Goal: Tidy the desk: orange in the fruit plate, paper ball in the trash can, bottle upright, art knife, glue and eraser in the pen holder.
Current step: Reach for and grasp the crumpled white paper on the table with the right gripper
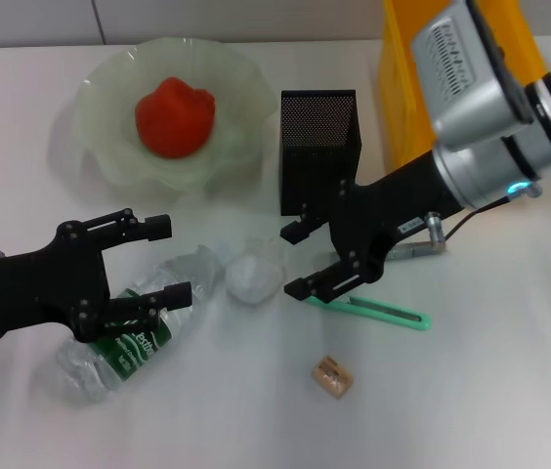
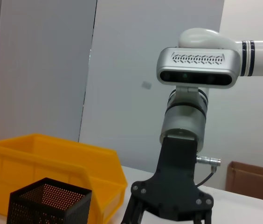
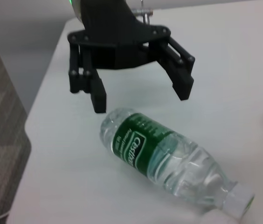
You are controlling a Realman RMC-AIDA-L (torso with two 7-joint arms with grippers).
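Note:
A clear bottle (image 1: 124,337) with a green label lies on its side at the front left; it also shows in the right wrist view (image 3: 164,158). My left gripper (image 1: 168,260) is open just above and behind the bottle, and shows open in the right wrist view (image 3: 142,98). A white paper ball (image 1: 253,277) sits mid-table. My right gripper (image 1: 295,260) is open and empty right beside it. The orange (image 1: 174,116) lies in the green fruit plate (image 1: 100,147). A green art knife (image 1: 373,311) and an eraser (image 1: 332,376) lie on the table. The black mesh pen holder (image 1: 318,147) stands behind. The glue is not clearly visible.
A yellow bin (image 1: 402,88) stands at the back right, behind my right arm; it shows in the left wrist view (image 2: 52,158) next to the pen holder (image 2: 47,205). The neck of the bottle reaches right up to the paper ball.

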